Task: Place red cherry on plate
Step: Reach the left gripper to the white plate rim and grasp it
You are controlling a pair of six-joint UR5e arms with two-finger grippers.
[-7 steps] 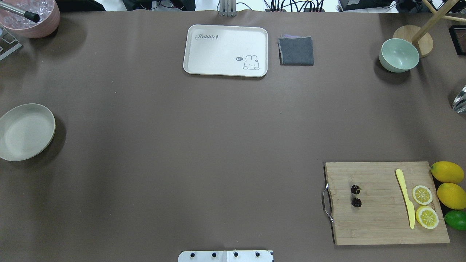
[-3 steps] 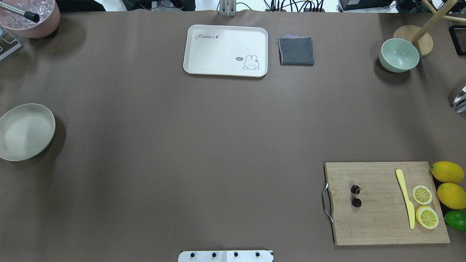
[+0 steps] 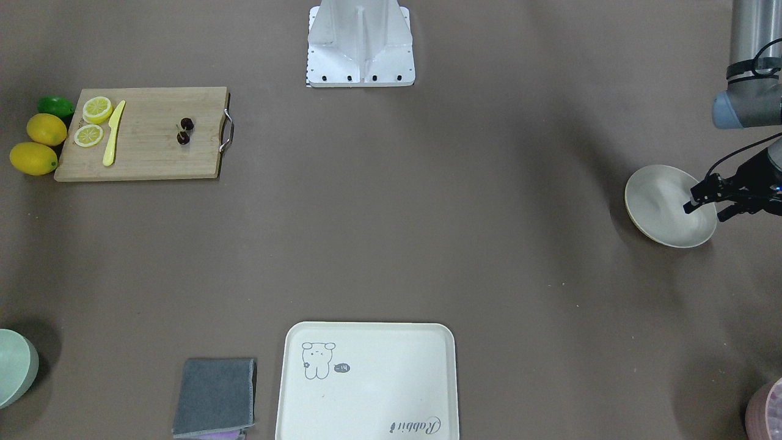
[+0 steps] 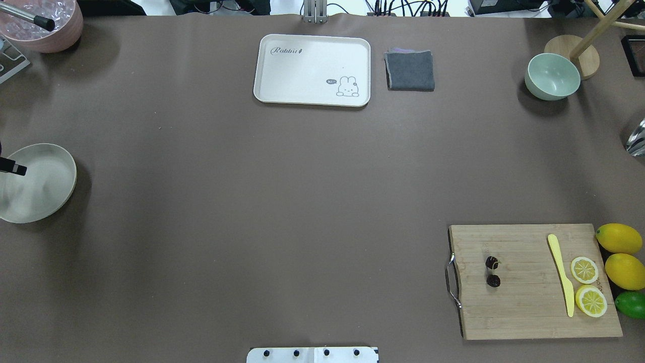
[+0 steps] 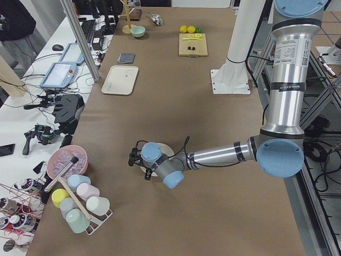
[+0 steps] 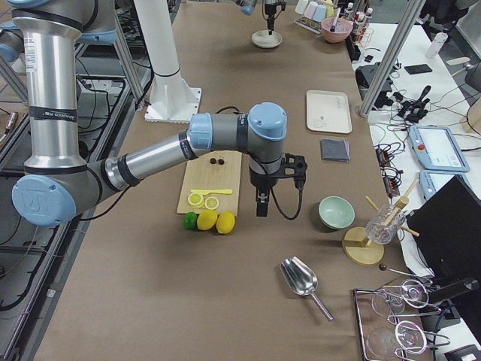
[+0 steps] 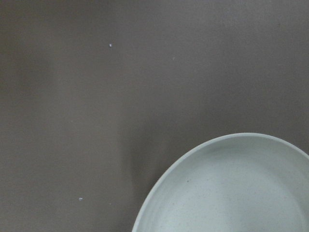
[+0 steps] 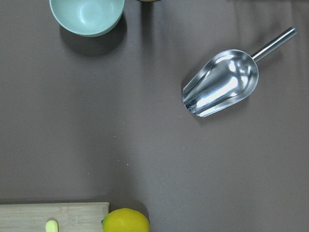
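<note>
Plainly, overhead, the plate (image 4: 74, 177) sits mid-left under the left gripper (image 3: 707, 208) (parted, empty); the cherry (image 4: 493, 281) lies lower right on the board (image 4: 524, 302), its pair running up-frame, nearer the right gripper (image 6: 261, 204), whose opening I cannot tell.

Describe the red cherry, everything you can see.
The red cherry is a pair of tiny dark maroon, near-black fruits joined by a thin greenish stem. It lies on the wooden cutting board, toward its metal handle end, touching only the board; nothing grips it.
</note>
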